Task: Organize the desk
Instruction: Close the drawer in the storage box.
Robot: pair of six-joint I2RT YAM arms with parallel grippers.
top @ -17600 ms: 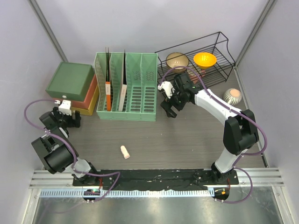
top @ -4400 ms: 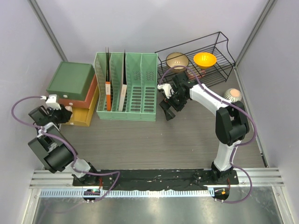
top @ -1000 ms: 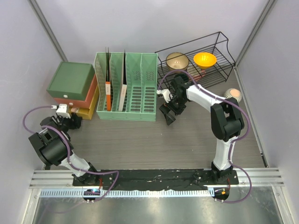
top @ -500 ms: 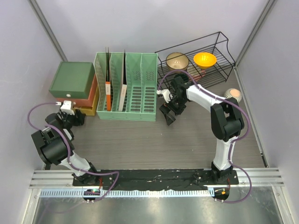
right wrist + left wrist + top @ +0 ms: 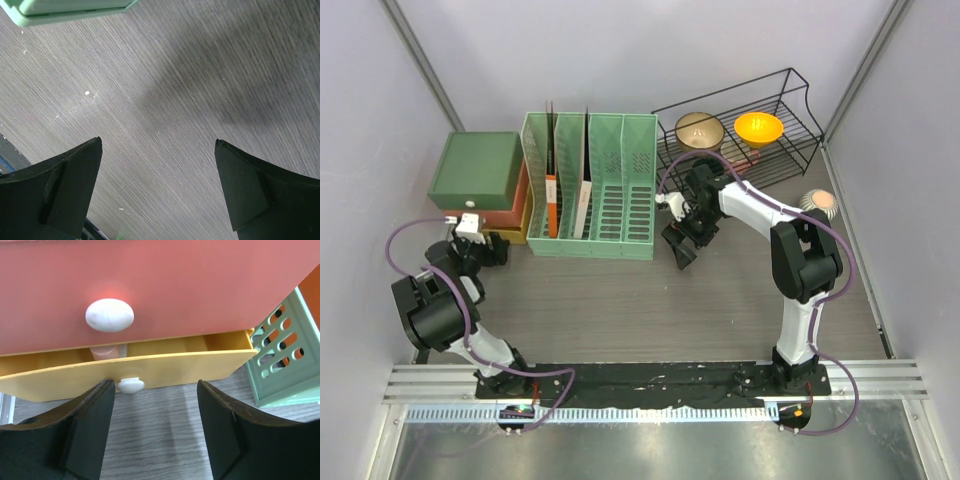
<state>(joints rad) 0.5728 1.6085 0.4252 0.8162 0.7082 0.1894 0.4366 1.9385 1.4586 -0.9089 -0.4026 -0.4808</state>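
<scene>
Where left gripper [image 5: 154,390] gapes, yellow drawer [image 5: 190,365] ajar

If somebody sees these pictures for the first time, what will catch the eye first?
Probably the mint-green file rack at the back middle of the desk, and the bright orange bowl in the black wire rack to its right. At the left, the left claw hangs open before a yellow drawer that stands ajar.

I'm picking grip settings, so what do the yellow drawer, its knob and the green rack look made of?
Yellow drawer: likely painted wood or board, matte, thin flat front. Knob: white, smooth, faintly glossy; ceramic or plastic, unclear. Rack: moulded plastic, judging by uniform mint colour and rounded slots.
</scene>
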